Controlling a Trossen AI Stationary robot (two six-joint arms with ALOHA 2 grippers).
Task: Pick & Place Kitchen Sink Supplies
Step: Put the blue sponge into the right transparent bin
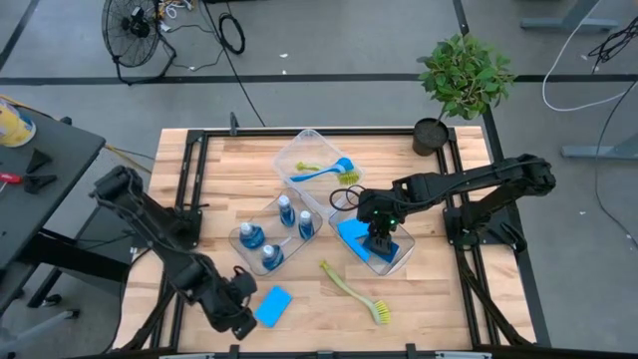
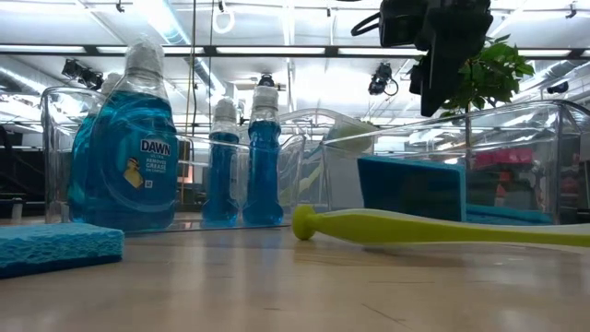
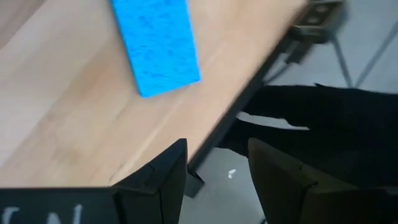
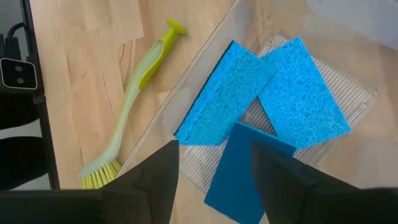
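Hovering over the sponge bin (image 1: 399,261) with the right gripper (image 1: 379,242), jaws parted and holding nothing; the wrist view shows three sponges (image 4: 297,93) piled crookedly below it, one dark-blue sponge (image 4: 239,168) leaning on the others. We'd judge the main risk here is that stack: a descent or a sideways exit could clip a raised corner or the clear wall and drag the bin along the table (image 1: 439,299).

Left gripper (image 1: 239,304) sits at the near table edge, fingers spread, empty. The loose sponge (image 1: 272,306) lies just beside it, close to the edge, so a sloppy approach could push it off the wood.

Yellow-green dish brush (image 1: 354,291) lies flat on the table near the sponge bin, bristles toward the near edge. Thin handle, low profile; we expect a grasp could roll it or miss.

Bottle bin (image 1: 239,224) holds four dish soap bottles (image 1: 250,236). Far bin (image 1: 289,160) holds a blue brush (image 1: 321,174) and another yellow-green one (image 1: 348,177).
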